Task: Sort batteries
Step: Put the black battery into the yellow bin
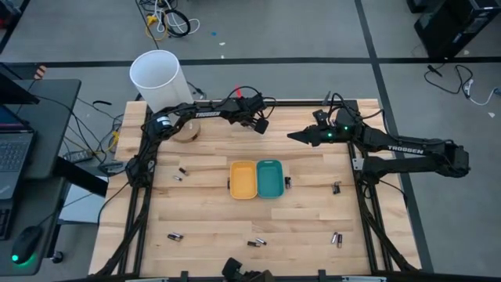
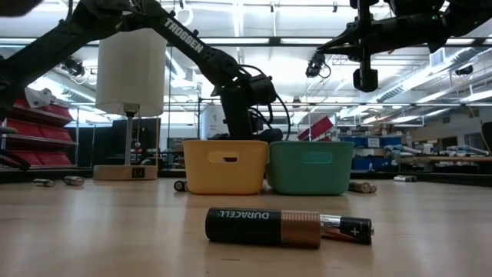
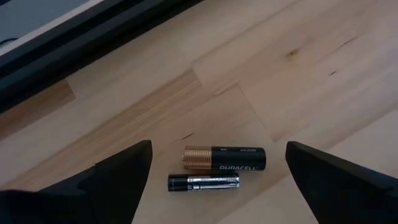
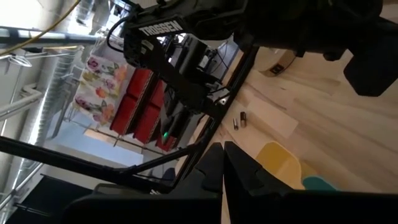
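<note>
Hovering wide open, empty, left gripper (image 3: pixel 214 177) frames two batteries (image 3: pixel 224 159) at lower centre on wooden table (image 3: pixel 298 74); right gripper (image 4: pixel 222 163) pinched closed, empty.

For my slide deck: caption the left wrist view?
Open left pincer above two batteries lying side by side on the wooden table.

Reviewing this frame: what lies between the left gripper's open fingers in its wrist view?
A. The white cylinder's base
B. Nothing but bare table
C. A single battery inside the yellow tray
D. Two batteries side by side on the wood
D: the left wrist view shows a copper-topped Duracell battery and a slimmer silvery battery lying side by side on the table, between the left gripper's spread fingers.
</note>
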Controlling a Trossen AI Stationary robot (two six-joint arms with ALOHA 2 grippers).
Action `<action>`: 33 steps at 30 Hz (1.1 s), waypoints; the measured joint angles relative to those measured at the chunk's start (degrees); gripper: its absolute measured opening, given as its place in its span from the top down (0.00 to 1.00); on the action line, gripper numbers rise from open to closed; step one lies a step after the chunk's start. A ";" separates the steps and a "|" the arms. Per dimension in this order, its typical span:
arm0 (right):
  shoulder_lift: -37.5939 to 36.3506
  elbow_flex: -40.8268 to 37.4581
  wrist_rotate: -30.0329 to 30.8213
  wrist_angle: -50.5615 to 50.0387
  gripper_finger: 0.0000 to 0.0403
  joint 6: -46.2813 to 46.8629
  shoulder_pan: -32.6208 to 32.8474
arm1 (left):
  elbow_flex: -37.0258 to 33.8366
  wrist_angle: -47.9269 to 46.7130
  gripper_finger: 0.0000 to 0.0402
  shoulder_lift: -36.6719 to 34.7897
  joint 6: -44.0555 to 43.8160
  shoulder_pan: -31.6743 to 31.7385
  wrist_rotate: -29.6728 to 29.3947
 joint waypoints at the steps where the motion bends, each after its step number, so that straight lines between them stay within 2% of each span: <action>1: 0.00 0.00 -0.05 0.02 0.99 0.01 0.02 | 0.00 -0.02 0.04 0.00 0.08 0.00 0.00; 8: 0.00 0.00 -0.34 0.04 0.99 0.27 0.02 | 0.04 -0.44 0.04 2.56 -0.22 -0.60 0.23; 19: 0.00 0.00 -1.41 0.10 0.99 1.12 0.02 | 0.85 -0.52 0.07 2.86 -0.09 -0.96 -0.45; 33: 0.00 0.00 -2.32 0.08 1.00 1.09 0.02 | 0.92 0.09 0.26 2.90 2.79 -1.01 -2.04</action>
